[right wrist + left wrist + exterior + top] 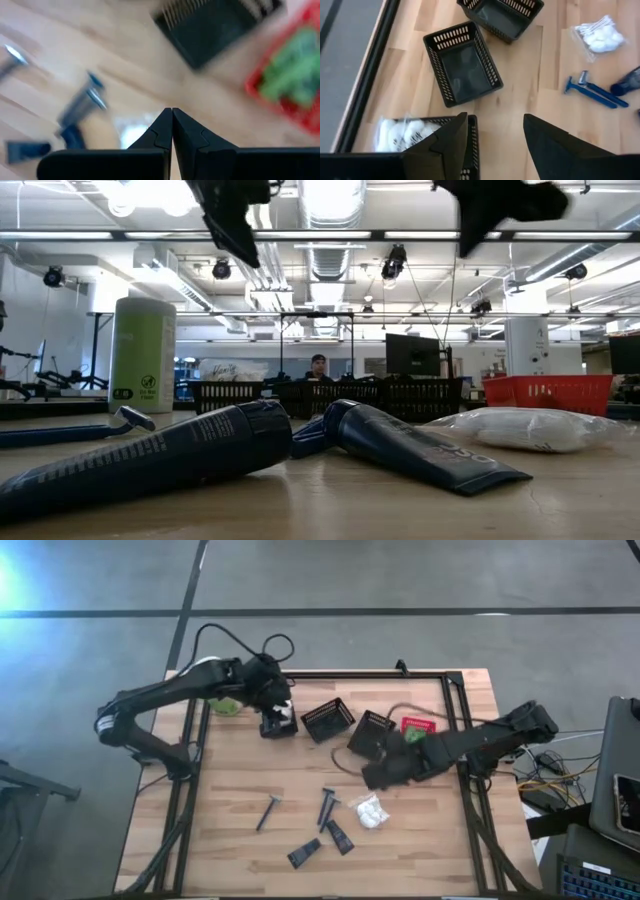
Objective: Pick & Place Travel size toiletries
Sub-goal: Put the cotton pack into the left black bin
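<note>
My left gripper (495, 135) hangs open over the far left of the table, touching nothing. Just beneath it a white wrapped packet (400, 135) lies in a black basket (280, 724). My right gripper (172, 130) is shut and empty, in the air right of centre (375, 776). On the wood nearer the front lie another white packet (370, 810), blue razors (327, 805) (268, 810) and two dark tubes (338, 836) (304, 854). Green items sit in a red basket (420, 727).
Two empty black baskets (328, 720) (372, 733) stand side by side at the far middle. A tall pale-green canister (228, 705) stands at the far left behind my left arm. A black frame rail (460, 740) borders the table.
</note>
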### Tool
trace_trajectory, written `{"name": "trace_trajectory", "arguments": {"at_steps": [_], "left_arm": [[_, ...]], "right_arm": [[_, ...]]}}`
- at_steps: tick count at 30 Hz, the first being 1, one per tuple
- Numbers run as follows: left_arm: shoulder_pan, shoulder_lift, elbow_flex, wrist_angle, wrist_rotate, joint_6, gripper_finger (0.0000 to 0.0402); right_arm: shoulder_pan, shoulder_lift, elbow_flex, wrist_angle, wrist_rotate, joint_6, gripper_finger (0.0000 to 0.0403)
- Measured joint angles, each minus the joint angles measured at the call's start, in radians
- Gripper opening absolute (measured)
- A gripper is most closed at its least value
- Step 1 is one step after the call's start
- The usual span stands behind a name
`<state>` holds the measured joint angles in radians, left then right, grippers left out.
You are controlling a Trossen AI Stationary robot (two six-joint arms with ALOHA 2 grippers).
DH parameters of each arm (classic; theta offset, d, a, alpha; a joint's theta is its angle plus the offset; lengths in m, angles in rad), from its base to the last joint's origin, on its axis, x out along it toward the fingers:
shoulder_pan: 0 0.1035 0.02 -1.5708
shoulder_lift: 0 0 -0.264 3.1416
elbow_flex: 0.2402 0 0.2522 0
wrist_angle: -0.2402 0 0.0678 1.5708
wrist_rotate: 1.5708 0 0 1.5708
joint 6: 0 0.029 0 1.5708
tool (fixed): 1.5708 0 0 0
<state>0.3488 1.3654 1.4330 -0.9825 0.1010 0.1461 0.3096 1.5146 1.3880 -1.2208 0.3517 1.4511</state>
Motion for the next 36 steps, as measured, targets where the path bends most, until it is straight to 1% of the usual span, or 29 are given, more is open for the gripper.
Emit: {"name": "trace_trajectory", "arguments": {"at_steps": [2, 4, 8, 11, 15, 19, 22, 26, 28, 31, 36], "left_arm": [[-0.005, -0.034, -0.033, 0.004, 0.01, -0.024, 0.0197], [-0.015, -0.063, -0.072, 0.013, 0.031, -0.052, 0.0197], [-0.041, -0.111, -0.182, 0.059, 0.173, -0.12, 0.0197], [-0.079, -0.145, -0.281, 0.123, 0.254, -0.187, 0.0197], [-0.148, -0.179, -0.4, 0.204, 0.267, -0.284, 0.0197], [-0.221, -0.205, -0.486, 0.282, 0.268, -0.388, 0.0197], [-0.271, -0.212, -0.527, 0.336, 0.267, -0.455, 0.0197], [-0.325, -0.212, -0.55, 0.39, 0.266, -0.514, 0.0197], [-0.343, -0.212, -0.556, 0.408, 0.265, -0.538, 0.0197], [-0.365, -0.212, -0.556, 0.42, 0.249, -0.559, 0.0197], [-0.376, -0.212, -0.556, 0.44, 0.234, -0.587, 0.0197]], "right_arm": [[0.043, 0.0, -0.045, -0.001, -0.039, 0.086, 0.0009], [0.087, 0.0, -0.102, 0.059, -0.067, 0.152, 0.0009], [0.144, 0.001, -0.239, 0.271, -0.122, 0.236, 0.001], [0.164, 0.001, -0.326, 0.376, -0.123, 0.293, 0.0028], [0.171, 0.001, -0.395, 0.429, -0.121, 0.307, 0.0081], [0.164, 0.001, -0.434, 0.512, -0.123, 0.24, 0.0154], [0.152, 0.001, -0.473, 0.612, -0.135, 0.169, 0.0207], [0.138, 0.006, -0.533, 0.686, -0.196, 0.138, 0.0264], [0.137, 0.008, -0.563, 0.699, -0.201, 0.135, 0.0284], [0.137, 0.008, -0.61, 0.782, -0.199, 0.112, 0.0307], [0.137, 0.02, -0.654, 0.928, -0.204, 0.083, 0.0327]]}}
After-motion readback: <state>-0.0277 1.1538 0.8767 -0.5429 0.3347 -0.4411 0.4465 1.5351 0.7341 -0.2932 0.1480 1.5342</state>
